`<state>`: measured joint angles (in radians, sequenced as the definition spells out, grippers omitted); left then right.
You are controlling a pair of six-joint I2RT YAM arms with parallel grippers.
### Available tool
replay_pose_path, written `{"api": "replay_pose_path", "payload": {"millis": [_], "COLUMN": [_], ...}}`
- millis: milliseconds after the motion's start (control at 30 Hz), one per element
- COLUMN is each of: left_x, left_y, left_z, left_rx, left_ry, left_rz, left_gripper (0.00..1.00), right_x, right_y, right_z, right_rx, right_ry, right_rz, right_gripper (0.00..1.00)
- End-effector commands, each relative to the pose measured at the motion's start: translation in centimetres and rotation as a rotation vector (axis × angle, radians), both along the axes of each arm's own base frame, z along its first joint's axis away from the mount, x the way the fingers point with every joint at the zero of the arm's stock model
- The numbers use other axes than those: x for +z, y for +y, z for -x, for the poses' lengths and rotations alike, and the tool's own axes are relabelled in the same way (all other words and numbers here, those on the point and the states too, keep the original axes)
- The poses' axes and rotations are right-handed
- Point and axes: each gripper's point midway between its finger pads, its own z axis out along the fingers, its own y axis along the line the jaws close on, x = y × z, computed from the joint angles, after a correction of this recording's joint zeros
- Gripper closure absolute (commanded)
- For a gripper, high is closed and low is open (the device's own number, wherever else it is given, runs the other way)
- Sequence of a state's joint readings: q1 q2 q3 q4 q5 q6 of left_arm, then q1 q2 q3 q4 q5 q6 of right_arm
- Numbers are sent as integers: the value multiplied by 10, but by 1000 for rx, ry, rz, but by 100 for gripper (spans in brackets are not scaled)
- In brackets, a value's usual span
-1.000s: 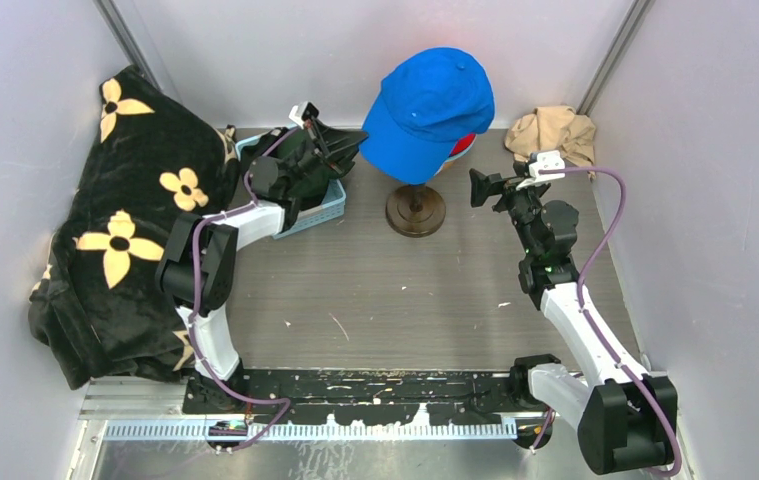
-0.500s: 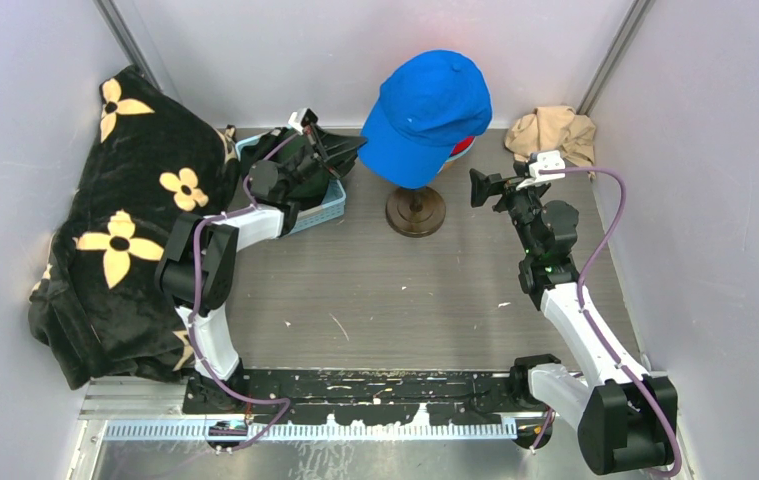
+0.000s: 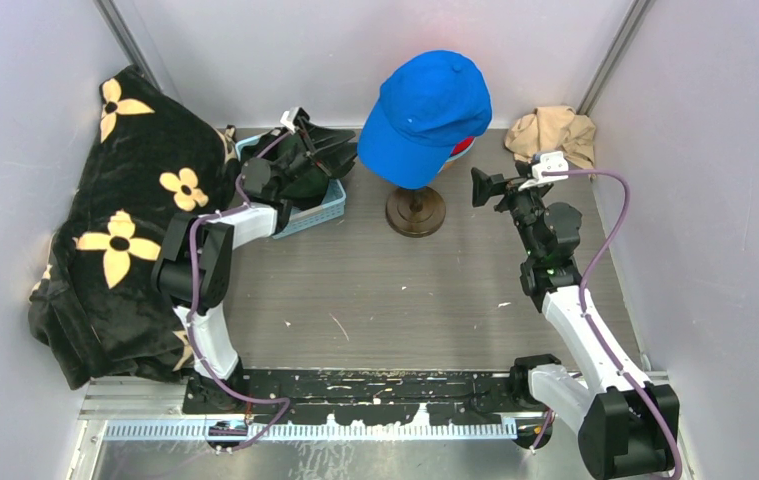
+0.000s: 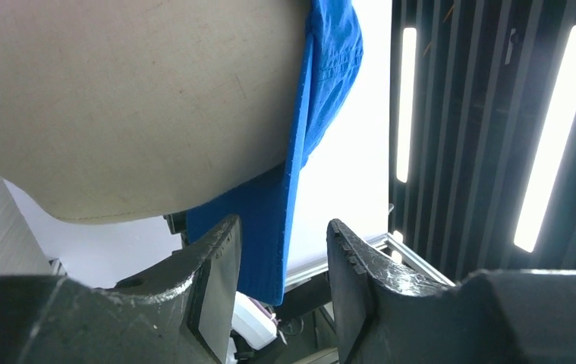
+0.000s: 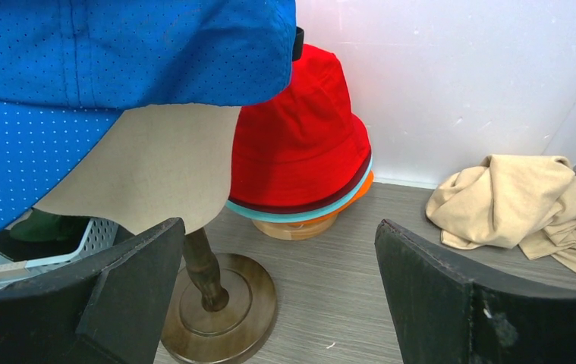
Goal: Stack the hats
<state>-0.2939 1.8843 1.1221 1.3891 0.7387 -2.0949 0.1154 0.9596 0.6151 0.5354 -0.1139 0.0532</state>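
Blue perforated baseball cap rests atop cream cap on brown wooden hat stand. Left gripper jaws parted, brim loose between. Right gripper agape beside stand, empty.

Red hat: from above, only a sliver shows beyond the blue cap.
Teal hat, orange hat: rims only, under the red.
Basket: contents partly hidden by my left arm.
Rag: cut off at the right edge.
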Motion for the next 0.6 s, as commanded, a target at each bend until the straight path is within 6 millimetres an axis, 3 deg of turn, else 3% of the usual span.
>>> {"api": "replay_pose_path", "payload": {"millis": [0, 300, 567], "left_x": [42, 16, -6], "left_y": [31, 75, 85], "left_z": [17, -8, -48], "left_rx": [-206, -100, -19], "left_ry": [284, 211, 149], "left_rz": [160, 47, -49], "left_gripper": [54, 54, 55], "right_x": [38, 46, 54], "right_y": [-4, -4, 3], "right_z": [5, 0, 0], "right_rx": [-15, -23, 12], "right_ry": [-90, -2, 85], "right_rz": [-1, -77, -79], "right_gripper": [0, 0, 0]}}
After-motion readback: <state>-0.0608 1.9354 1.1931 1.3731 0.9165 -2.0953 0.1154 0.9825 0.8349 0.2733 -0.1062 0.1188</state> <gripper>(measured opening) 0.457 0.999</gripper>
